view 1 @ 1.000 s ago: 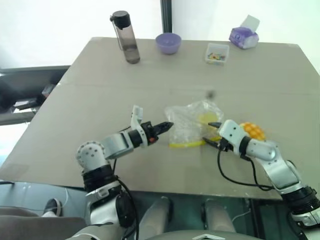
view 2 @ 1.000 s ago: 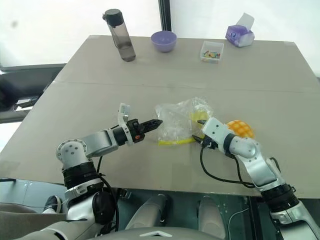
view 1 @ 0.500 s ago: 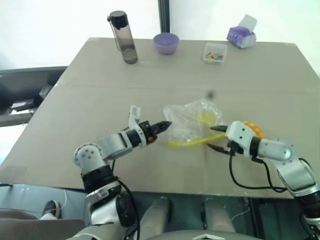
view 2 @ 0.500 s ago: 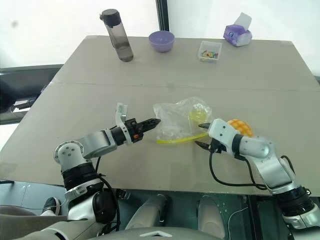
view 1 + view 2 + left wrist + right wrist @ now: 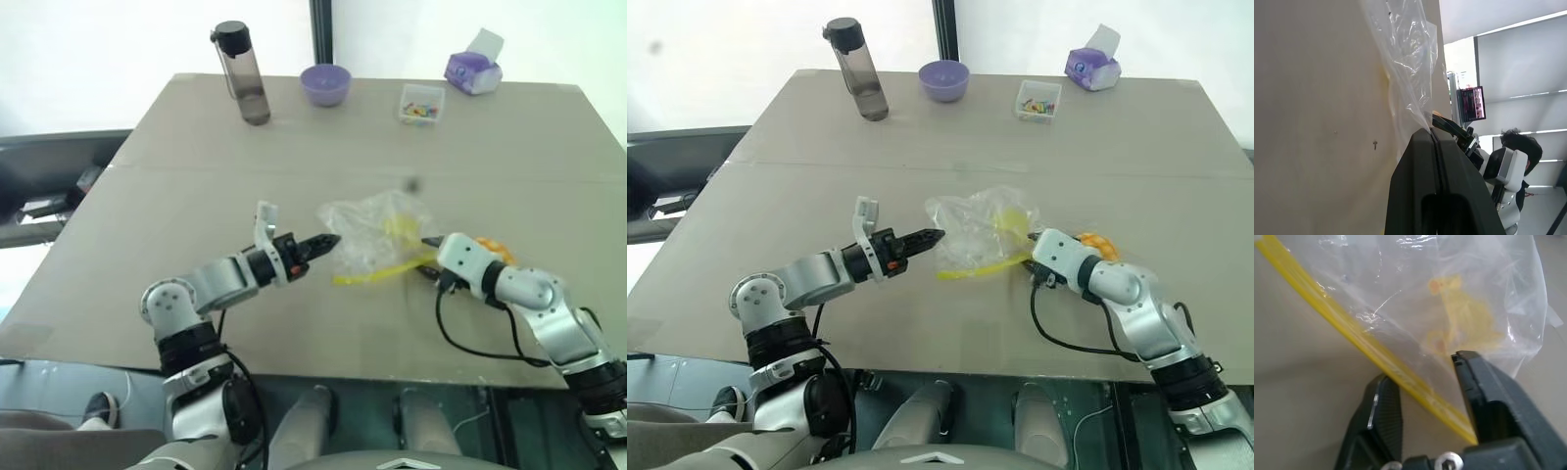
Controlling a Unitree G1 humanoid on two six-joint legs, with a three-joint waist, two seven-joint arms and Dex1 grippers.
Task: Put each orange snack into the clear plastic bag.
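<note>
Looking down from the head: my left gripper [image 5: 326,243] pinches the clear plastic bag [image 5: 374,238], steadying it; the orange snack [image 5: 493,252] waits behind my right wrist. Left wrist: film clamped. Right wrist: my right gripper [image 5: 1426,382] straddles the yellow strip [image 5: 1364,348], jaws apart, to spread the mouth.

Both arms are silver-grey with rounded joint housings and black bands between segments. Each ends in a black two-fingered tool: the left tool [image 5: 328,243], the right tool [image 5: 1425,396]. A black cable loops beneath the right forearm, and a screw head sits at the right tool's base.

Left gripper [image 5: 331,241] jaws clamped; right gripper [image 5: 1426,382] jaws apart.
</note>
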